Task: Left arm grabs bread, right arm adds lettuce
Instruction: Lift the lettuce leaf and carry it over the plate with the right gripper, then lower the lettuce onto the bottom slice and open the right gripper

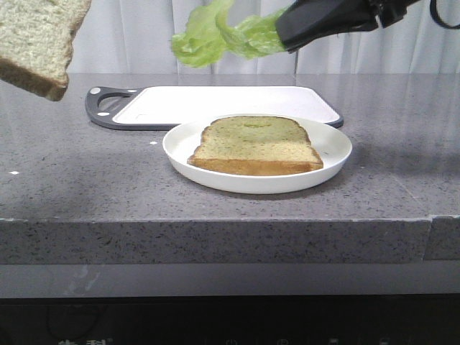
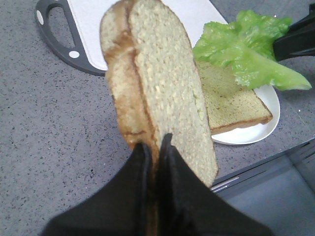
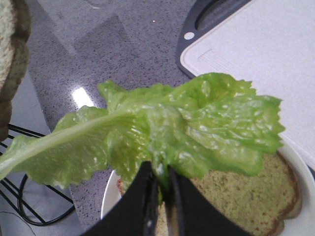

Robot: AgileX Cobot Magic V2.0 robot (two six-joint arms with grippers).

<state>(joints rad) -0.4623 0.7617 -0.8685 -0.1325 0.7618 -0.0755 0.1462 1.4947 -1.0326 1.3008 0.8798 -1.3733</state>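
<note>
My left gripper (image 2: 153, 143) is shut on the bread (image 2: 160, 93), a thick slice with a brown crust. It hangs high at the far left of the front view (image 1: 37, 43), where the gripper itself is out of frame. My right gripper (image 1: 287, 32) is shut on the lettuce (image 1: 219, 36), a bright green ruffled leaf held high above the plate. In the right wrist view the gripper (image 3: 161, 174) pinches the leaf (image 3: 162, 128) above the plate. A second bread slice (image 1: 255, 146) lies flat on the white plate (image 1: 338, 147).
A white cutting board (image 1: 230, 104) with a dark grey handle (image 1: 100, 108) lies behind the plate. The grey speckled counter (image 1: 86, 180) ends in a front edge near the camera. A white curtain hangs at the back.
</note>
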